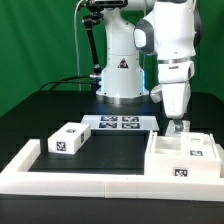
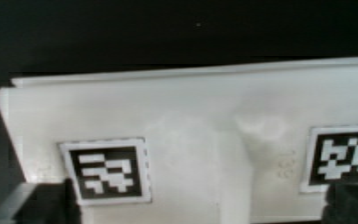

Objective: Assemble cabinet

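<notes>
A green backdrop [image 1: 35, 40] is seen hung across the whole rear, evenly lit. Below it a black desk [image 1: 45, 115] is spread out, matte and dark. The marker board [image 1: 118, 123] is laid flat near the middle, a low white border frame [image 1: 80, 180] is set along the near edge, and a dark cable [image 1: 62, 82] is trailed at the far side.
</notes>
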`<action>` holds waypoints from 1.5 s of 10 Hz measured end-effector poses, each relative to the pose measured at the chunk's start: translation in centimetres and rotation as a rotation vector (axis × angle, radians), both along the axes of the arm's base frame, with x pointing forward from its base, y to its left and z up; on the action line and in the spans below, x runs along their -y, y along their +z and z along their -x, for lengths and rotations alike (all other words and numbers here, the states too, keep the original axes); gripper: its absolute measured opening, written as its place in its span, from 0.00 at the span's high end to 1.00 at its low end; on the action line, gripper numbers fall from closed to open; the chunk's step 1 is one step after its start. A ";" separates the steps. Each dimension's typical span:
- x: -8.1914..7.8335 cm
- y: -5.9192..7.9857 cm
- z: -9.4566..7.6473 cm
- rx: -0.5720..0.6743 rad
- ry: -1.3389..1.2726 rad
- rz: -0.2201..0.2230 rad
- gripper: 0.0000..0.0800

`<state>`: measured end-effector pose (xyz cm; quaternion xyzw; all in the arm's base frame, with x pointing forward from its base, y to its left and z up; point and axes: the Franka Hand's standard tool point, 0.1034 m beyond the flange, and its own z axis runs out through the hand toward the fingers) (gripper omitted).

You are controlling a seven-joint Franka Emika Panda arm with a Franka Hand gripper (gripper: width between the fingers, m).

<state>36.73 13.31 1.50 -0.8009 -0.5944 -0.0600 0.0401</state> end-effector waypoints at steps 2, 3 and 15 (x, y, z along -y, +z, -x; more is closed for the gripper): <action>-0.1 0.0 -0.1 0.006 0.001 -0.004 0.51; -0.2 0.0 0.0 0.006 0.001 -0.004 0.51; 0.9 2.2 -1.6 0.007 0.018 0.040 0.92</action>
